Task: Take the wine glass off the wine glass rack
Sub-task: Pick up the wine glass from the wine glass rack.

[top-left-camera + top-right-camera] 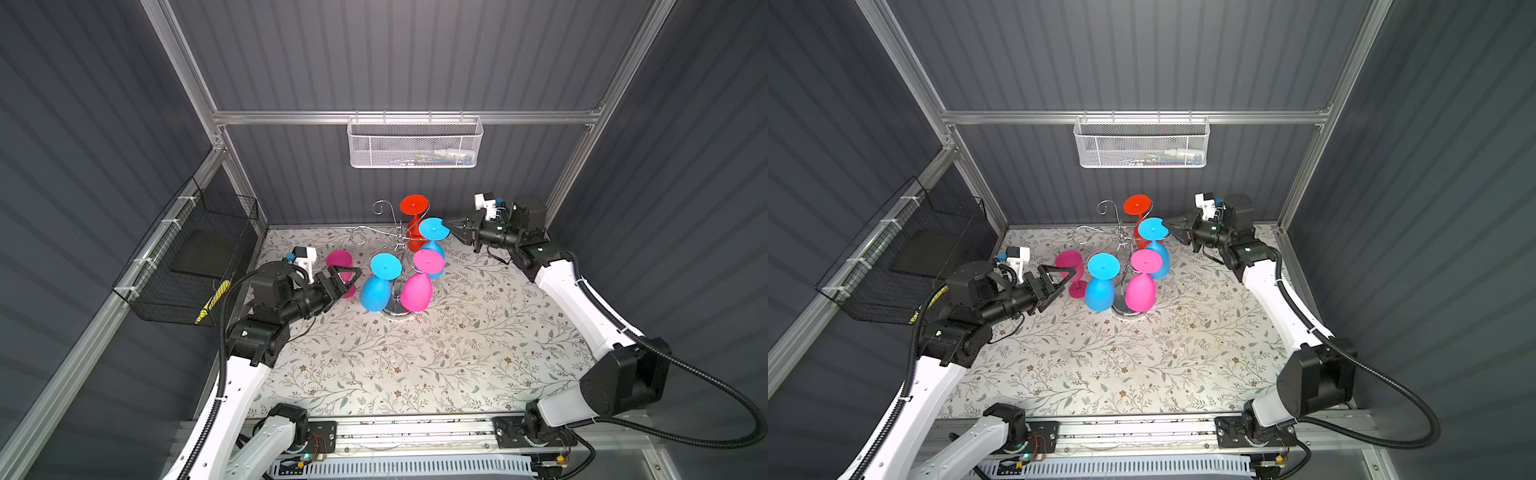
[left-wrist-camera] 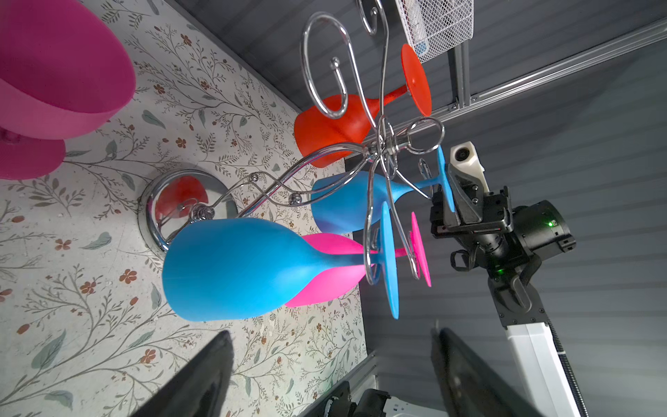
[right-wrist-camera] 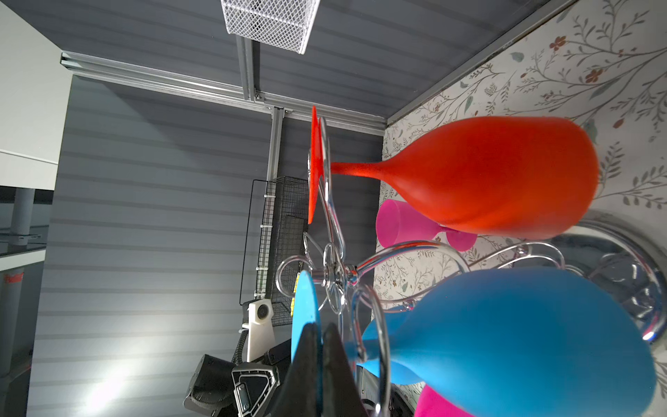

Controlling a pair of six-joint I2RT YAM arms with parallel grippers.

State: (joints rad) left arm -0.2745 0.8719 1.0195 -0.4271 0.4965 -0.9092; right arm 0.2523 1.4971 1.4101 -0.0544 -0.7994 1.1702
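The right gripper [image 1: 446, 227] is clenched on the foot rim of a blue wine glass [image 1: 430, 229], which hangs bowl-down on the chrome wine glass rack [image 2: 148, 213] (grasp done, I judge). Next it should draw the foot outward along the wire arm. The left gripper [image 1: 351, 279] waits open and empty

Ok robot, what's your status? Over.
Left claw open, empty. Right claw shut on far blue wine glass foot; glass hangs on wine glass rack. Red wine glass close beside it.
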